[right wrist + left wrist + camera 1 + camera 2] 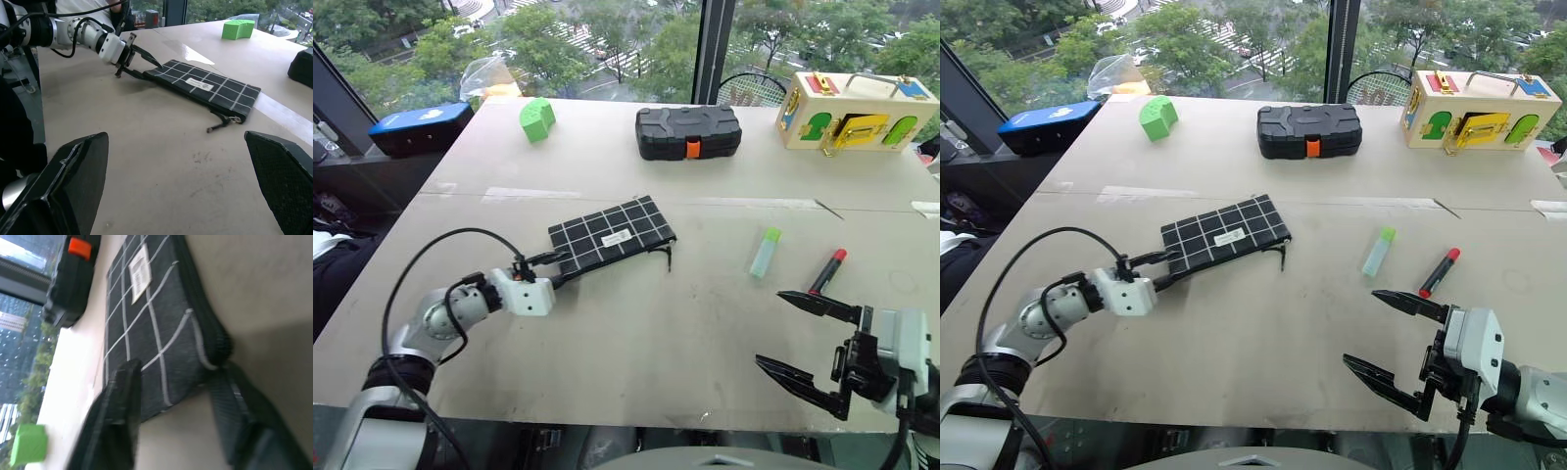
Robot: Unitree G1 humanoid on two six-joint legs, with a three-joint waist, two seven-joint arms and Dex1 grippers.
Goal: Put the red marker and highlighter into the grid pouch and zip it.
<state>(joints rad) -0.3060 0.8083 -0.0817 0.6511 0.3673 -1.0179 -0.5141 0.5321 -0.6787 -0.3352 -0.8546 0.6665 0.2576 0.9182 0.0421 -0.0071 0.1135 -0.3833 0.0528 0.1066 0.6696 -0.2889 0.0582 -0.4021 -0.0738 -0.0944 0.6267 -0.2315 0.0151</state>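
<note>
highlighter (766,252) left of red marker (826,270)

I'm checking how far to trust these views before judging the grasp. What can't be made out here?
- Whether the left hand truly pinches the grid pouch: left wrist view blurred.
- Whether the zipper is open: too small.
- Pouch label text: blurred.

Black white-gridded pouch (612,231), red-capped marker (827,271), green-capped highlighter (766,252).

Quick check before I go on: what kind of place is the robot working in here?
Probably an upper-floor lab or test room: a big worktable stands against tall windows over treetops and a street, and it holds practice props such as a wooden latch box and a black hard case.
</note>
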